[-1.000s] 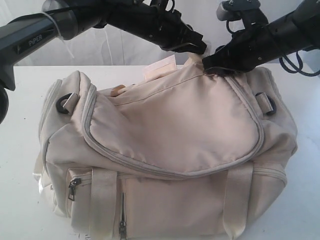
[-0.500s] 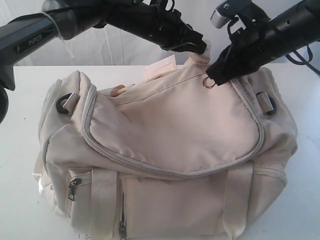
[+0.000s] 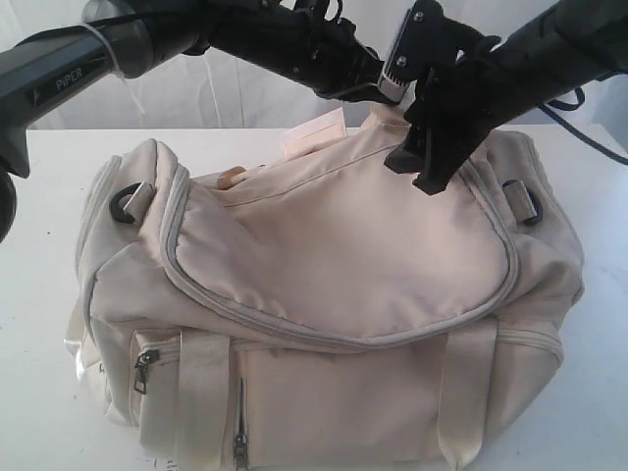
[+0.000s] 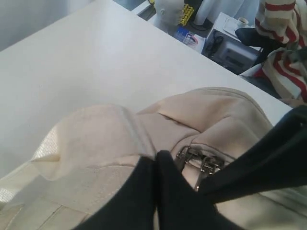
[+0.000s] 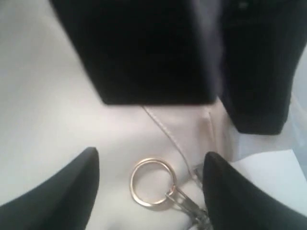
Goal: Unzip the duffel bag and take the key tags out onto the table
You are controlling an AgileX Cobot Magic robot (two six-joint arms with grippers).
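Exterior view: duffel bag (image 3: 334, 265) sat on table (image 3: 39, 245), flap shut; key tags unseen, presumably inside; left gripper (image 3: 388, 86) at top rear, right gripper (image 3: 424, 169) over flap; left wrist view: left fingers (image 4: 139, 191) pressed together, apparently nipping bag fabric beside metal pulls (image 4: 199, 160); right wrist view: right jaws wide, empty; gold pull ring (image 5: 132, 184) lay loose between them; best centre on ring, pinch squarely, drag along zip track with left holding fabric taut

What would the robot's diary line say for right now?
step: unzipping | left gripper: shut on duffel bag top | right gripper: open, zip ring between jaws, untouched | key tags: not seen
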